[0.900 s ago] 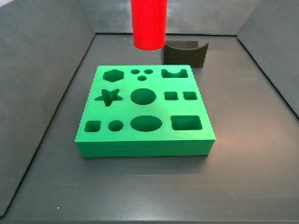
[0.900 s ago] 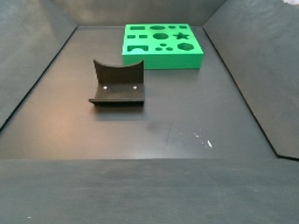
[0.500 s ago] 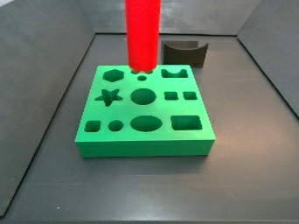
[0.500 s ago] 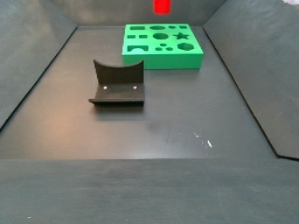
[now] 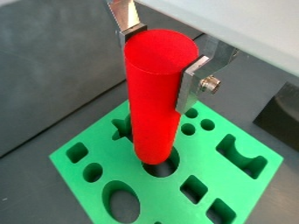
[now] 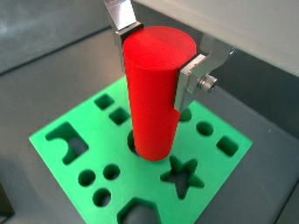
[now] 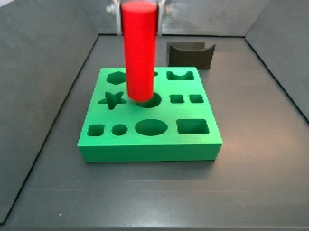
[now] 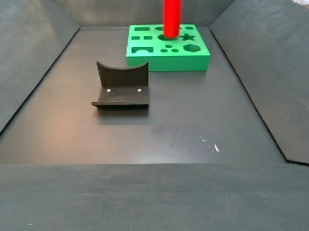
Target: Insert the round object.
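Note:
The round object is a tall bright red cylinder peg (image 7: 139,50), held upright. My gripper (image 5: 160,48) is shut on its upper end, silver fingers (image 5: 197,80) pressing on opposite sides; it shows the same in a wrist view (image 6: 158,48). The peg (image 5: 156,105) stands over the green block (image 7: 151,135), which has several shaped holes. Its lower end is just above the block, a little off the round hole in the block's middle and not yet in it. In a side view the peg (image 8: 173,18) rises above the block (image 8: 169,54) at the far end of the floor.
The dark fixture (image 8: 121,86) with a curved notch stands on the dark floor, apart from the block; it also shows behind the block (image 7: 191,54). Grey walls close in the floor. Star, square and small round holes surround the middle hole (image 6: 181,173).
The peg has come down and moved from above the block's far rows to near the middle round hole. The gripper has stayed shut on it.

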